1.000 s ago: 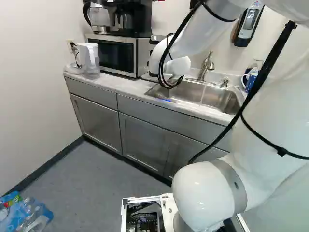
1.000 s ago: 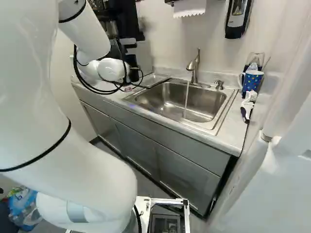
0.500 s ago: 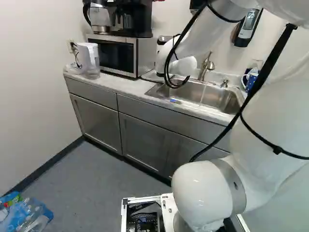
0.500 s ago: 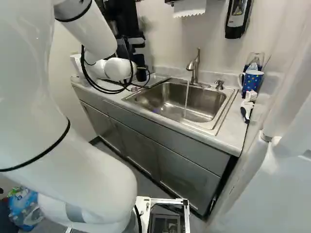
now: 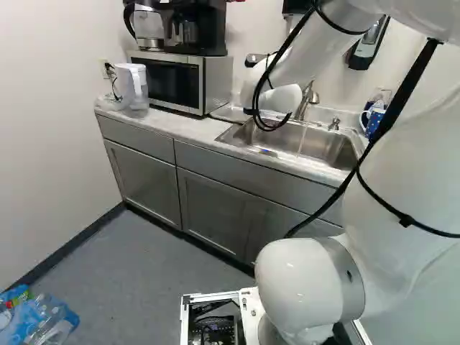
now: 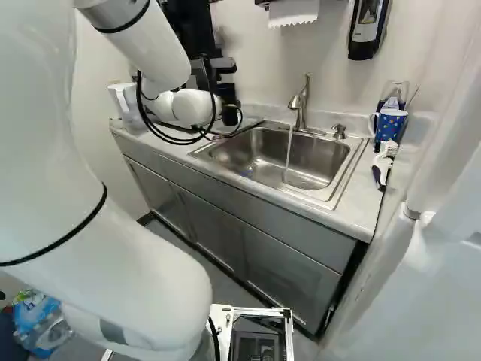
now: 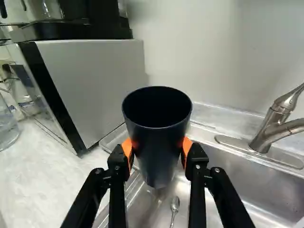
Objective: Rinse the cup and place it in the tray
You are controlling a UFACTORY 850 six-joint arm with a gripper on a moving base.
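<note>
One cup [image 7: 157, 137] between the claw's [image 7: 157, 154] pads [image 7: 127, 151].

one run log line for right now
hand shut on dark cup | faucet on | cup not under running water | spoon in sink

Behind my gripper [image 6: 230, 113], left and right, base views look ahead and down; the close wrist view looks along it. All share the sink [image 6: 323, 156].

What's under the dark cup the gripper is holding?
In the wrist view, the sink's metal and a spoon show below the cup. Whatever lies straight behind the cup's body is covered, so I can't tell what's there.
</note>
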